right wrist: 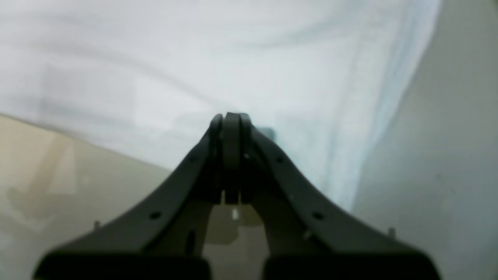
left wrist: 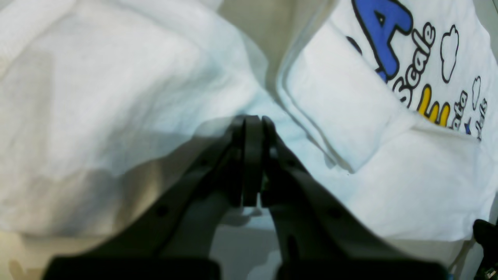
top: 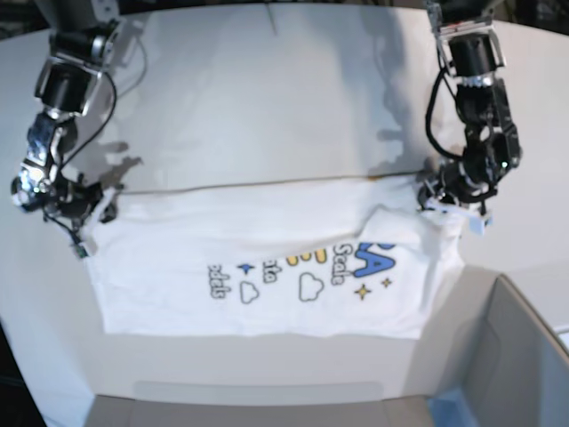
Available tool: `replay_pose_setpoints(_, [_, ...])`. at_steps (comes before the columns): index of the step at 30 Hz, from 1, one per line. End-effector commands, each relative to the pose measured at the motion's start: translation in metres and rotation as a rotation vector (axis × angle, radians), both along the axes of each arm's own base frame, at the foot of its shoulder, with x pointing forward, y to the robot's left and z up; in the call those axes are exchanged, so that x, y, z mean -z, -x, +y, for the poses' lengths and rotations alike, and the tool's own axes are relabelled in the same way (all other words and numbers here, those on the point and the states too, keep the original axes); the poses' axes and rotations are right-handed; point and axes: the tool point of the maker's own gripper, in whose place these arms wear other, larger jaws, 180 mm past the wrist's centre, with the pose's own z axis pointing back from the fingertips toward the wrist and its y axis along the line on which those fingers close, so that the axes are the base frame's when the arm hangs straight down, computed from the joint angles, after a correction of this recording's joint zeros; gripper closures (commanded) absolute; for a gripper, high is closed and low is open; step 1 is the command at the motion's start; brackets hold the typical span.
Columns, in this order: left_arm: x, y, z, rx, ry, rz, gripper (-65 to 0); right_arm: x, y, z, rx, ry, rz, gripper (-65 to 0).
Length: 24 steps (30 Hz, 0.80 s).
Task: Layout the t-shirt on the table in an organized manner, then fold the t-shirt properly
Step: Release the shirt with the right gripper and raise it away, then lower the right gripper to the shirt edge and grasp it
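Left wrist: left gripper [left wrist: 252, 120] clamped on white t-shirt [left wrist: 389, 155] fabric; blue-yellow lettering right of fingertips.

Right wrist: right gripper [right wrist: 231, 116] pinched onto shirt edge; table [right wrist: 447, 155] bare to its right.

Base: t-shirt stretched between 2 grippers, print up, on table.

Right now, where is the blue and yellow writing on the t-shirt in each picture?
Left wrist: the blue and yellow writing sits at the upper right, right of the left pincer.
Right wrist: not in it; only plain white cloth of the t-shirt shows beyond the right pincer.
Base: low in the middle, upside down.
Shared landmark: the t-shirt's folded white cloth, gripped by both pincers.
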Motion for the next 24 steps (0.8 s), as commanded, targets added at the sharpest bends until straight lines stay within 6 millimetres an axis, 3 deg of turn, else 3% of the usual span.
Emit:
replay_pose_setpoints(1, [-0.002,0.009,0.003,0.019,-0.031,0.019,-1.1,0.002,0.013,-0.022,0.007,0.073,0.055,0.0])
replay_pose_setpoints(3, [-0.014,0.012,0.001,0.033,-0.053,-0.017,-1.1,-0.012,0.013,-0.035,0.014,0.117,0.034,0.0])
replay_pose_setpoints(11, [-0.064,-0.001,-0.007,0.078,-0.105,-0.151,-1.8,-0.060,0.015,-0.043,0.005,0.275,0.005,0.0])
replay_pose_setpoints(15, [-0.077,0.002,-0.015,0.114,-0.109,-0.162,-8.6,-0.090,0.028,-0.066,0.086,0.349,-0.006,0.0])
replay_pose_setpoints(18, [-0.081,0.001,-0.016,0.118,-0.114,-0.173,-13.1,-0.102,0.042,-0.087,0.170,0.364,0.002,0.0])
replay_pose_setpoints(24, [-0.080,0.002,-0.017,0.123,-0.114,-0.167,-15.5,-0.103,0.069,-0.119,0.311,0.323,-0.001,-18.1])
